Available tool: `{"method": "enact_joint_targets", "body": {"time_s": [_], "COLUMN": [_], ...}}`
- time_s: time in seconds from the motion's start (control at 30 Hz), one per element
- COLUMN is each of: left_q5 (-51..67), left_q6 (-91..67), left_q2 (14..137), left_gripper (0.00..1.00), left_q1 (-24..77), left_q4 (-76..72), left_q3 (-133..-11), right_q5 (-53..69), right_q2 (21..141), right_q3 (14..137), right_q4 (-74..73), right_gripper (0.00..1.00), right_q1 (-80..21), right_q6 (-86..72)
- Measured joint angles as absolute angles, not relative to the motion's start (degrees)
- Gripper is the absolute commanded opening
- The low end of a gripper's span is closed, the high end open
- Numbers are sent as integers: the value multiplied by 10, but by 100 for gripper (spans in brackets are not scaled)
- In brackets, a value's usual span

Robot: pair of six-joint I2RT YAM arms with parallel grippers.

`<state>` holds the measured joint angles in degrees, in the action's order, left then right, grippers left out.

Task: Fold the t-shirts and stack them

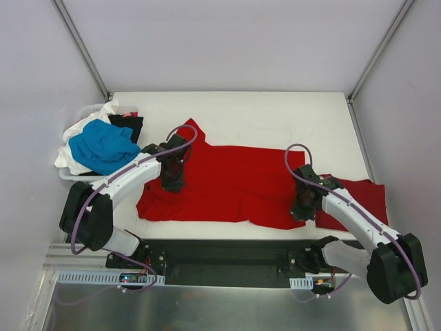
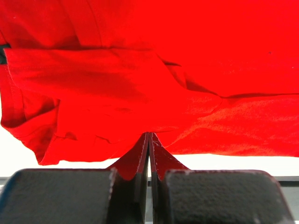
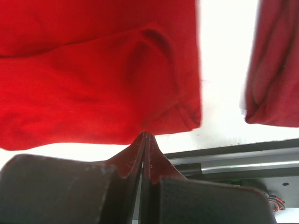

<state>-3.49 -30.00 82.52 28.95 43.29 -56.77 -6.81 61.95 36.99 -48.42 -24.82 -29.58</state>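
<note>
Top external: left pincer [image 1: 172,182] and right pincer [image 1: 301,211] shut above red t-shirt [image 1: 234,181], elbows outward.

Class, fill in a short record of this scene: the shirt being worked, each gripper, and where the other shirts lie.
Work piece: spread red t-shirt, across the middle of the table
Left gripper: shut above its left part
Right gripper: shut above its right near corner
Second red t-shirt: flat at the right, apart from the first
Heap, far left: blue t-shirt over a white t-shirt and a black t-shirt
</note>
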Motion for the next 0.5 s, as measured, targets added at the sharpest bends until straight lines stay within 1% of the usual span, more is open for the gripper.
{"method": "enact_joint_targets", "body": {"time_s": [0.13, 0.3, 0.5], "left_q5": [-35, -35, -35], "left_q6": [-296, -292, -291], "left_q2": [832, 833, 833], "left_gripper": [0, 0, 0], "left_q1": [289, 289, 289], "left_q4": [432, 433, 433], "left_q3": [-573, -573, -573], "right_q5": [-68, -73, -74], "right_q2": [602, 593, 625], "right_q3": [341, 329, 323], "right_q4": [-483, -485, -469], "right_gripper": [1, 1, 1], "right_q1": [-216, -202, -201], "right_q6": [-300, -304, -304]}}
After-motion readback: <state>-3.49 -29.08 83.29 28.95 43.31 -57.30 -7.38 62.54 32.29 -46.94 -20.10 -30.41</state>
